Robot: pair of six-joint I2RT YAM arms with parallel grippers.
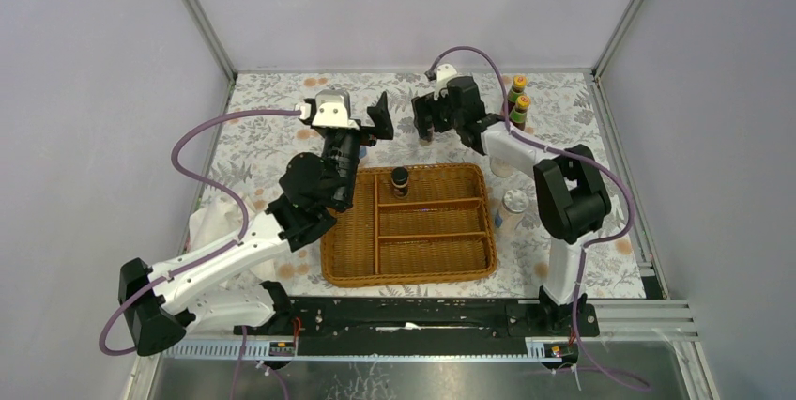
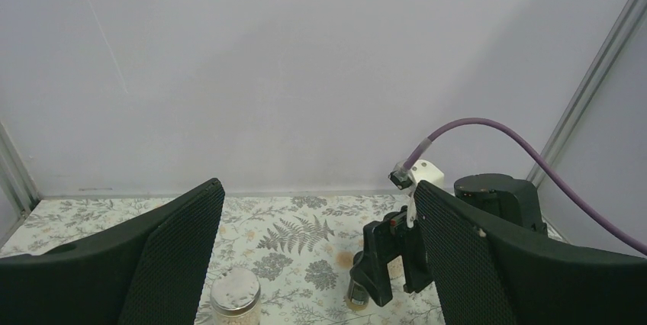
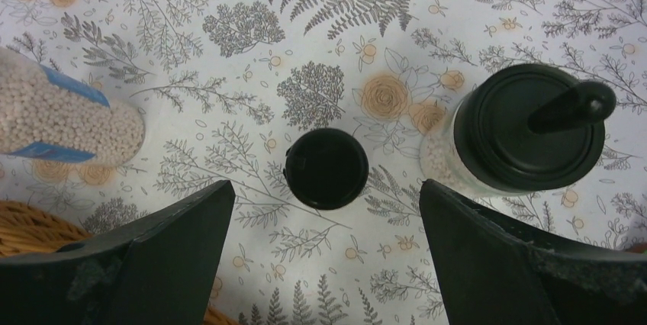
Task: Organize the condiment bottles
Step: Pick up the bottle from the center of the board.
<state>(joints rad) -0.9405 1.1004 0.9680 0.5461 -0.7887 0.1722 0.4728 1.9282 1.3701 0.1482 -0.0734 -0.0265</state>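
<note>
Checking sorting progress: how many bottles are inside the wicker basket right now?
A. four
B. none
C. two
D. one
D: a single dark black-capped jar stands in the far compartment of the wicker basket, and no other bottle shows inside it.

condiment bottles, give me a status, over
Both hands open, empty: left hand raised, right hand over black-capped jar on the table. One dark jar already in basket. Knobbed-lid jar crowds the target's side.
</note>
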